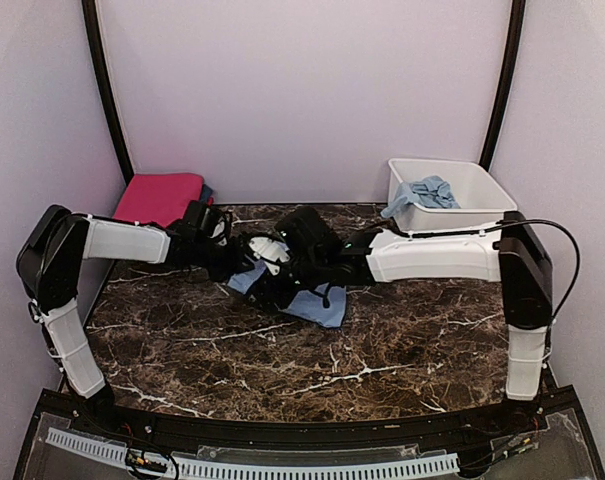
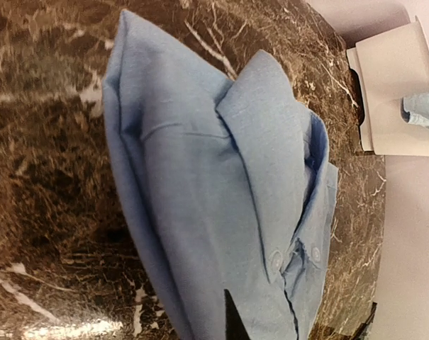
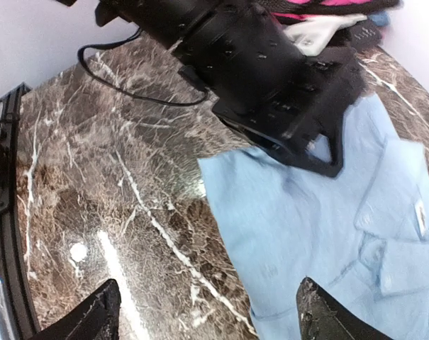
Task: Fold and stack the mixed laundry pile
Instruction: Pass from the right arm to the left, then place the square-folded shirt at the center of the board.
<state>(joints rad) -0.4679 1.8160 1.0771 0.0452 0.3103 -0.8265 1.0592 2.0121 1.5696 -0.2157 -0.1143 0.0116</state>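
Note:
A pale blue collared shirt [image 1: 322,305] lies partly folded on the marble table [image 1: 402,340] at the centre. It fills the left wrist view [image 2: 221,184], collar and buttons showing. My left gripper [image 1: 234,260] is at the shirt's left edge. Cloth covers its fingers except one dark tip [image 2: 232,320], and it looks shut on the shirt. My right gripper [image 3: 214,322] is open and empty, just above the shirt's near edge [image 3: 327,234], fingers wide apart. A folded magenta-pink piece [image 1: 160,197] lies at the back left. Another blue garment [image 1: 427,192] sits in the tub.
The white plastic tub [image 1: 482,205] stands at the back right and also shows in the left wrist view [image 2: 398,92]. Both arms meet over the table's centre, the left wrist body [image 3: 271,78] close in front of the right camera. Pale walls enclose three sides.

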